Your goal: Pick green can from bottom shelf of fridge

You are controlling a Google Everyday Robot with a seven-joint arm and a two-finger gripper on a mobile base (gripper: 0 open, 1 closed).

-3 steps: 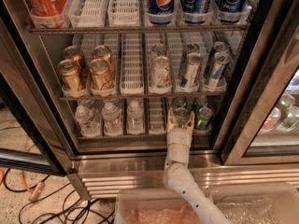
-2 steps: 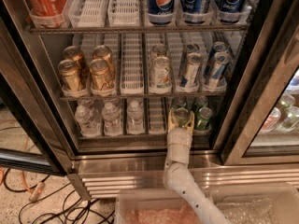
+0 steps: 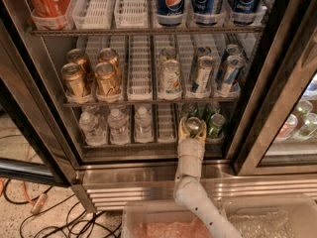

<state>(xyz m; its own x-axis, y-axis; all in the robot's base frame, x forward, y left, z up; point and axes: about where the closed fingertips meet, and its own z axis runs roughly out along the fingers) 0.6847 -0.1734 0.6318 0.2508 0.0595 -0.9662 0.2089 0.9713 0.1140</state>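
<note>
The fridge (image 3: 148,175) stands open in front of me. On its bottom shelf (image 3: 148,144), right of centre, a green can (image 3: 193,125) with a silver top stands at the front of its lane. My gripper (image 3: 192,131) reaches in from below on a white arm and is shut on this can, one finger on each side. The can is tilted, its top tipped toward me. A second green can (image 3: 216,125) stands just to its right, with more green cans behind (image 3: 213,109).
Small water bottles (image 3: 119,125) fill the bottom shelf's left lanes. The rack above holds gold cans (image 3: 74,79), a whitish can (image 3: 170,77) and blue-silver cans (image 3: 228,73). The dark door edge (image 3: 270,83) is at the right. Plastic bins (image 3: 148,222) and floor cables (image 3: 44,217) lie below.
</note>
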